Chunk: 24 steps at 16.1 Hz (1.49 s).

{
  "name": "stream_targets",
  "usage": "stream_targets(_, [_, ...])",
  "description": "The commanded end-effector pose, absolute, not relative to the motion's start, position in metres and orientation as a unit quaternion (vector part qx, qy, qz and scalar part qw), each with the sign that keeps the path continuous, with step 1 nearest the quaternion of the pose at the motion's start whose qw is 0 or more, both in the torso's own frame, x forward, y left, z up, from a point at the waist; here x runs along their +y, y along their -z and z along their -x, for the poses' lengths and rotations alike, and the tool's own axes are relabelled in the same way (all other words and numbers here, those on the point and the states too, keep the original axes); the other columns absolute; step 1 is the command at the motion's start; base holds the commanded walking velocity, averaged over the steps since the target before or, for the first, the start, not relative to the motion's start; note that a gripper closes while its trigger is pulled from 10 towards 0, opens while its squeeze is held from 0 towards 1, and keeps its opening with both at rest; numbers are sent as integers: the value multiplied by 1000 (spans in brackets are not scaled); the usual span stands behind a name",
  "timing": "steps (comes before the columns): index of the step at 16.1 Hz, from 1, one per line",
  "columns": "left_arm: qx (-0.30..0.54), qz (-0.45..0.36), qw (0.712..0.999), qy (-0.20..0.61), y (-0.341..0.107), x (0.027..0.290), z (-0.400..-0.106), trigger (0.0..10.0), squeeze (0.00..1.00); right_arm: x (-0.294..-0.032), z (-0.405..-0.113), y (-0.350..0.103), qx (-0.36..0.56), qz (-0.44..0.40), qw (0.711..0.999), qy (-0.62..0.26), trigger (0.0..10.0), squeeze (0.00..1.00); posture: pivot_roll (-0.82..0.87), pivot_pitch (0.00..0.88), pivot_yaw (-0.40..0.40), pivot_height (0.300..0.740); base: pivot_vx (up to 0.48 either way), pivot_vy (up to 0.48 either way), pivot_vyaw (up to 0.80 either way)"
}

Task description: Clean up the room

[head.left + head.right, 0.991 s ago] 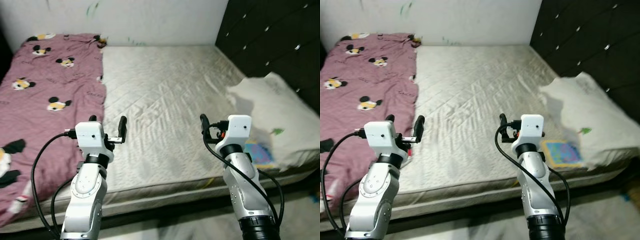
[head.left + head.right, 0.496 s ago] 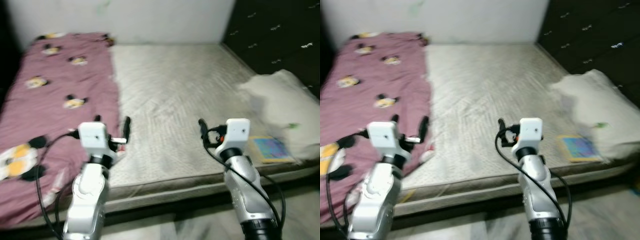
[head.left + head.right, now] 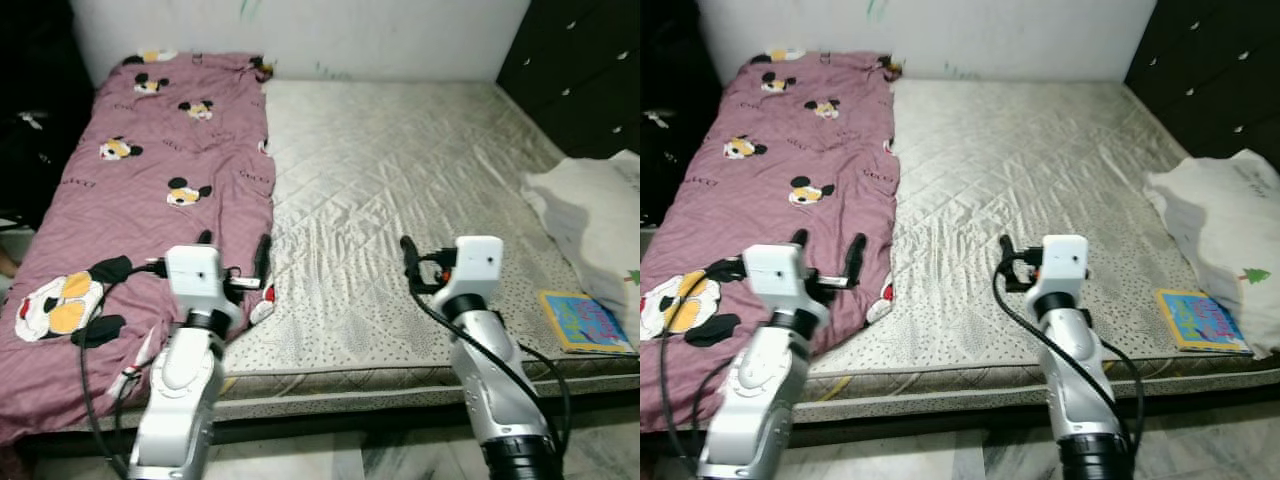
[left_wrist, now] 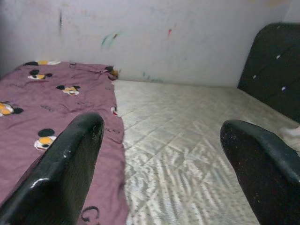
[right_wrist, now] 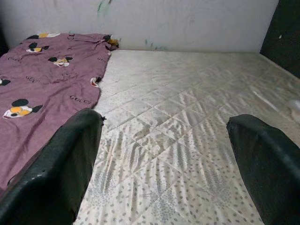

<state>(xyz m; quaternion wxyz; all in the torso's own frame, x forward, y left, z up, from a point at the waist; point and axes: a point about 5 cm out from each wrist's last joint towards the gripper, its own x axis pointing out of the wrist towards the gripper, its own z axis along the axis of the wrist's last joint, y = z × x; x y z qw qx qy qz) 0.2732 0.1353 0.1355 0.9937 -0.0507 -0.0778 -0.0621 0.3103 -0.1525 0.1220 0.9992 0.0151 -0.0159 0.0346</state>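
A maroon blanket with cartoon mice (image 3: 150, 190) covers the left strip of a bed with a bare cream quilted mattress (image 3: 400, 160). A white pillow (image 3: 592, 205) lies at the right edge. Beside it, near the front right corner, lies a colourful book (image 3: 588, 322). My left gripper (image 3: 233, 252) hangs open over the blanket's right hem near the front edge, holding nothing. My right gripper (image 5: 164, 121) is open and empty above the front middle of the mattress; its black fingers (image 5: 70, 159) stand wide apart.
A dark tufted headboard (image 3: 580, 60) rises at the right and a marked white wall (image 3: 380, 30) runs behind the bed. A dark corner (image 3: 30, 120) lies to the left. Tiled floor (image 3: 330, 462) shows below the bed's front edge.
The camera has swung left: more of the blanket shows, and the pillow and book sit nearer the right edge. Both arms keep their pose, grippers still open.
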Motion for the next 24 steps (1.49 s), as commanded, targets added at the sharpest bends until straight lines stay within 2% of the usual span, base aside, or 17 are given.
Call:
stream_targets(1, [-83, 58, 992, 74, -139, 128, -273, 10000, 0, -162, -309, -121, -15, -11, 1000, -16, 10000, 0, -73, 54, -41, 740, 341, 0, 0])
stream_targets(4, [-83, 66, 991, 77, -139, 124, -273, 10000, 0, -163, -309, -121, -15, -12, 1000, -14, 10000, 0, -74, 54, -41, 740, 325, 0, 0])
stream_targets(9, [-75, 72, 993, 60, -136, 124, -274, 10000, 0, -165, -310, -118, -10, -11, 1000, -18, 10000, 0, -67, 53, -44, 740, 0, 0, 0])
stream_targets(24, [-67, 94, 991, 64, -136, 120, -275, 10000, 0, -159, -311, -113, 5, 3, 999, -41, 10000, 0, -72, 46, -47, 740, 0, 469, 0])
